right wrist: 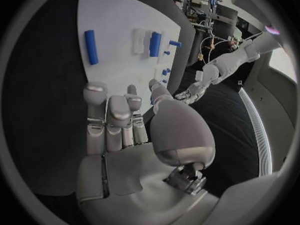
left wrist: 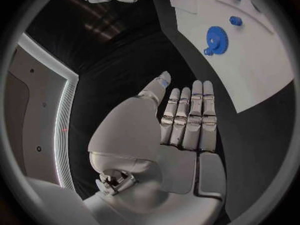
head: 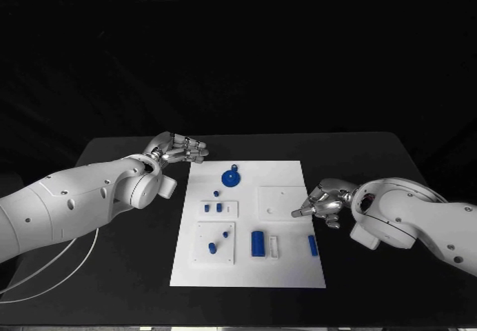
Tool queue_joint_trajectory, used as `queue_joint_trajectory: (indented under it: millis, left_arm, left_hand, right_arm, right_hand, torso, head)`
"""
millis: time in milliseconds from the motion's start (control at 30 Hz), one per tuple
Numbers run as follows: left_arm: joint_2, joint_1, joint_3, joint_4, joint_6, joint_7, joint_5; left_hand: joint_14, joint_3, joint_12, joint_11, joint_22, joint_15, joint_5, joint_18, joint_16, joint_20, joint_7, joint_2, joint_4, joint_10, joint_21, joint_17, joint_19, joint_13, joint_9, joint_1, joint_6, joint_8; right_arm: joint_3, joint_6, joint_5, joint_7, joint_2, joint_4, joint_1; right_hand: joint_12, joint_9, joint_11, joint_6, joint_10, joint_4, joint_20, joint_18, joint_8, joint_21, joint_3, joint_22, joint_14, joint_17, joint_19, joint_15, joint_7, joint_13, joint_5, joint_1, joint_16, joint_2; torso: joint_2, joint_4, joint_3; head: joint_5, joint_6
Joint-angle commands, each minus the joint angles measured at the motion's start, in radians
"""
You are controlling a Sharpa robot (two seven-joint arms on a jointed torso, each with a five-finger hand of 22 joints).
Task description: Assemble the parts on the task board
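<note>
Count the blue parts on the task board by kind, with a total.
Blue gear: 1
Long blue bars: 2
Small blue pegs: 5
Total: 8

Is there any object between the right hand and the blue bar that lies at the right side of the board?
Nothing visible stands between them. The right hand hovers empty at the right edge of the task board, and the blue bar lies a little nearer the robot, with only bare white plate around it.
</note>
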Motion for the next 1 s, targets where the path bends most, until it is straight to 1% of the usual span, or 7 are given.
queue_joint_trajectory:
  millis: [33, 233, 667, 700, 733, 800, 1000]
  left_arm:
    - [0.005, 0.000, -0.001, 0.000, 0.013, 0.010, 0.004]
    - [0.005, 0.000, -0.004, 0.001, 0.014, 0.012, 0.004]
    - [0.001, -0.002, -0.006, 0.004, 0.014, 0.021, 0.008]
    - [0.000, -0.002, -0.006, 0.005, 0.014, 0.021, 0.008]
    - [0.000, -0.002, -0.006, 0.005, 0.014, 0.021, 0.008]
    - [-0.001, -0.002, -0.006, 0.006, 0.014, 0.022, 0.008]
    - [-0.003, -0.002, -0.006, 0.006, 0.015, 0.022, 0.008]
  left_hand:
    - [-0.001, 0.001, 0.004, 0.001, -0.001, 0.001, -0.001, -0.006, -0.002, 0.003, 0.001, 0.006, 0.005, -0.004, 0.005, 0.001, 0.007, 0.001, 0.000, 0.003, -0.004, -0.003]
    - [-0.001, 0.000, 0.004, 0.001, -0.003, 0.001, -0.004, -0.006, -0.002, 0.003, 0.001, 0.006, 0.007, -0.002, 0.005, 0.001, 0.007, 0.001, 0.000, 0.001, -0.006, -0.003]
    - [0.003, -0.005, 0.005, -0.008, -0.011, -0.002, -0.012, -0.009, -0.001, 0.002, 0.000, 0.007, 0.018, 0.031, 0.004, 0.003, 0.010, 0.001, 0.000, -0.005, -0.009, -0.003]
    - [0.003, -0.004, 0.005, -0.009, -0.012, -0.002, -0.012, -0.009, -0.001, 0.002, -0.001, 0.007, 0.019, 0.032, 0.003, 0.003, 0.010, 0.001, 0.000, -0.006, -0.009, -0.003]
    - [0.003, -0.004, 0.005, -0.009, -0.012, -0.002, -0.012, -0.009, -0.001, 0.002, -0.001, 0.007, 0.019, 0.032, 0.003, 0.003, 0.010, 0.001, 0.000, -0.006, -0.009, -0.003]
    - [0.003, -0.003, 0.004, -0.009, -0.012, -0.002, -0.012, -0.010, -0.001, 0.001, -0.001, 0.006, 0.019, 0.033, 0.004, 0.003, 0.011, 0.001, 0.000, -0.006, -0.009, -0.003]
    - [0.003, -0.003, 0.004, -0.009, -0.012, -0.002, -0.012, -0.010, -0.001, 0.001, -0.001, 0.006, 0.019, 0.033, 0.004, 0.003, 0.011, 0.001, 0.000, -0.006, -0.009, -0.003]
  right_arm:
    - [0.001, 0.143, -0.020, -0.019, -0.017, -0.012, 0.002]
    - [-0.001, 0.219, -0.033, -0.065, -0.044, -0.018, -0.002]
    - [-0.004, 0.197, -0.172, -0.136, -0.053, 0.018, -0.062]
    - [-0.004, 0.193, -0.177, -0.140, -0.052, 0.020, -0.068]
    - [-0.004, 0.190, -0.179, -0.143, -0.052, 0.022, -0.072]
    - [-0.004, 0.183, -0.183, -0.147, -0.050, 0.024, -0.080]
    - [-0.004, 0.166, -0.199, -0.156, -0.040, 0.023, -0.095]
  right_hand:
    - [-0.002, -0.011, 0.000, 0.008, 0.001, -0.009, 0.010, -0.001, -0.003, 0.005, -0.001, 0.079, -0.001, 0.002, 0.038, 0.005, 0.001, -0.003, -0.005, -0.006, 0.006, 0.008]
    - [-0.024, -0.013, 0.001, 0.018, -0.012, -0.009, 0.013, -0.001, -0.002, -0.019, -0.008, 0.074, -0.003, -0.003, 0.032, 0.008, 0.000, -0.019, -0.043, -0.018, -0.001, 0.012]
    - [-0.020, 0.003, -0.001, 0.024, -0.005, 0.062, 0.012, -0.003, -0.002, -0.013, -0.034, 0.075, -0.001, 0.001, 0.035, 0.008, -0.003, -0.021, -0.024, -0.047, 0.002, -0.003]
    - [-0.020, 0.004, -0.001, 0.023, -0.005, 0.067, 0.012, -0.003, -0.002, -0.013, -0.052, 0.075, -0.001, 0.001, 0.035, 0.007, -0.003, -0.021, 0.016, -0.055, 0.003, 0.001]
    - [-0.019, 0.005, -0.002, 0.023, -0.004, 0.058, 0.012, -0.003, -0.002, -0.013, -0.098, 0.075, -0.001, 0.001, 0.036, 0.007, -0.003, -0.021, 0.040, -0.051, 0.002, 0.022]
    - [-0.019, 0.008, -0.001, 0.022, -0.004, 0.040, 0.012, -0.002, -0.001, -0.014, -0.172, 0.075, -0.001, 0.001, 0.035, 0.007, -0.004, -0.021, 0.044, -0.039, 0.003, 0.056]
    - [-0.019, 0.009, -0.001, 0.023, -0.004, 0.033, 0.012, -0.003, -0.002, -0.014, -0.189, 0.075, -0.001, 0.001, 0.036, 0.007, -0.004, -0.021, 0.045, -0.032, 0.002, 0.068]
  torso:
    - [0.001, 0.0009, -0.0007]
    - [0.001, 0.0018, -0.0027]
    - [0.001, 0.0034, -0.0049]
    - [0.002, 0.0039, -0.0051]
    - [0.002, 0.0039, -0.0051]
    - [0.002, 0.0043, -0.0051]
    - [0.002, 0.0044, -0.0043]
  head:
    - [-0.010, 0.002]
    - [-0.018, 0.005]
    - [-0.030, 0.006]
    - [-0.030, 0.005]
    - [-0.030, 0.005]
    - [-0.028, 0.003]
    - [-0.026, 0.001]
